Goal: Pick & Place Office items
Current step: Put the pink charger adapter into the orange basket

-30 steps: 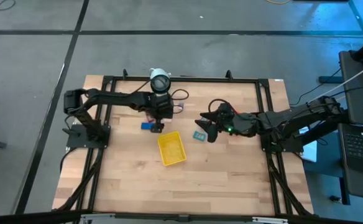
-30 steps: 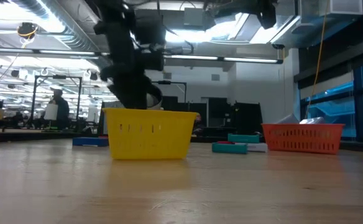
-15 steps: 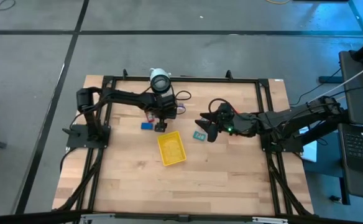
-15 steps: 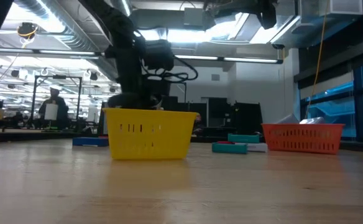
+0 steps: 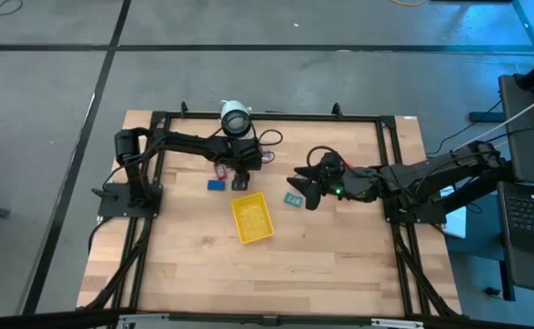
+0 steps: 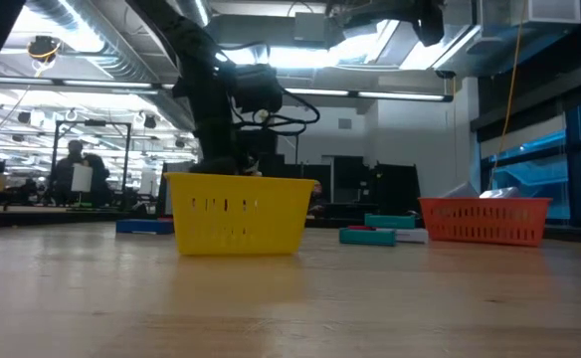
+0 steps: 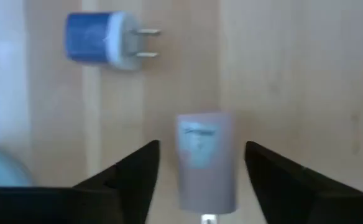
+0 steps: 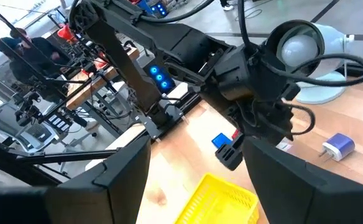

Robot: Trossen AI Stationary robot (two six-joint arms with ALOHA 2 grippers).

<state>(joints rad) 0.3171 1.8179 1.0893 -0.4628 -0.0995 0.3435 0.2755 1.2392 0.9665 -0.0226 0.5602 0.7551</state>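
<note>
Your left gripper (image 7: pixel 197 180) sits low over the wooden surface (image 5: pixel 340 265) just behind the yellow tray (image 5: pixel 251 217) — jaws apart, straddling a pinkish-white charger block (image 7: pixel 205 158) without touching it. A blue plug block (image 7: pixel 101 40) lies nearby. Your right gripper (image 5: pixel 296 189) waits beside a teal packet (image 5: pixel 293 199), jaws open and empty.

Grey concrete floor (image 5: pixel 276 27) surrounds the wooden table (image 5: pixel 276 274). Ceiling strip lights (image 6: pixel 370 94) glow overhead; blue-lit windows (image 6: pixel 559 149) fill the frame's right side.

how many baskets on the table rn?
2. Yellow basket sits mid-table, just in front of the left pincer. Orange basket shows only in the low view, far right; from above the right arm hides it. More could be hidden.
</note>
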